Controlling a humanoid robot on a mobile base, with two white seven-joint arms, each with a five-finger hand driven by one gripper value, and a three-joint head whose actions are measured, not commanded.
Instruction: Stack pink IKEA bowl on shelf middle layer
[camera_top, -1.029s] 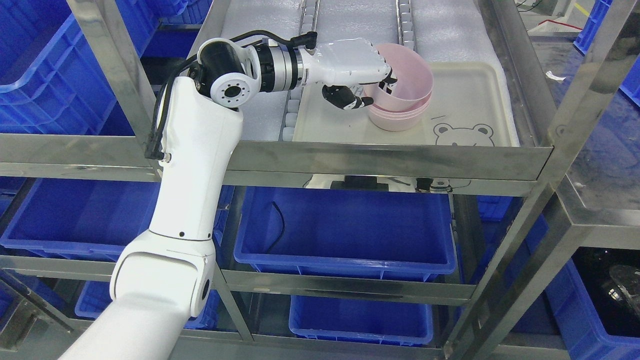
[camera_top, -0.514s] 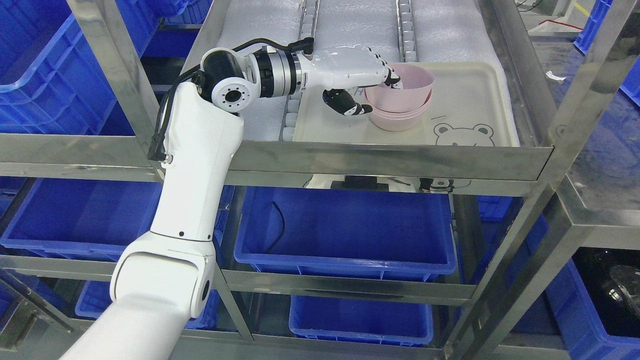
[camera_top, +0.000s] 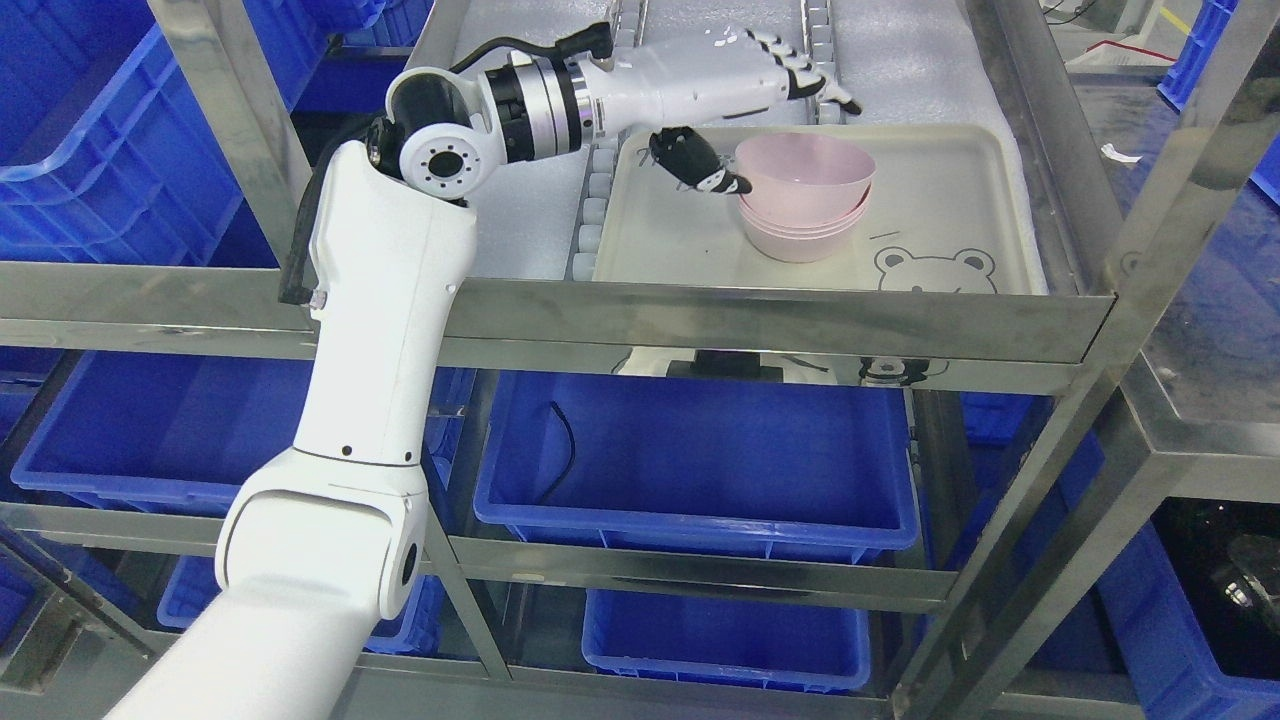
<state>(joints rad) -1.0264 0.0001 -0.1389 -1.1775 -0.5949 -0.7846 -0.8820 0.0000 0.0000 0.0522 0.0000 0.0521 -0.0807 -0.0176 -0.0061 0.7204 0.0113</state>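
My left hand (camera_top: 745, 120) hangs with fingers spread, gripping nothing, just above the pink bowl (camera_top: 804, 176) nested on the stack on the tray (camera_top: 940, 215); it looks light, stiff and slick, so I'd pinch its rim.

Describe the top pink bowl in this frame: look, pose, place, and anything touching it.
The top pink bowl is pale pink, smooth and plastic-looking, with a round rim and an empty inside. It sits upright, nested in a stack of pink bowls on the cream tray with a bear drawing, on the metal shelf. The left hand is open above and behind it; the thumb tip is at the bowl's left rim, contact unclear.
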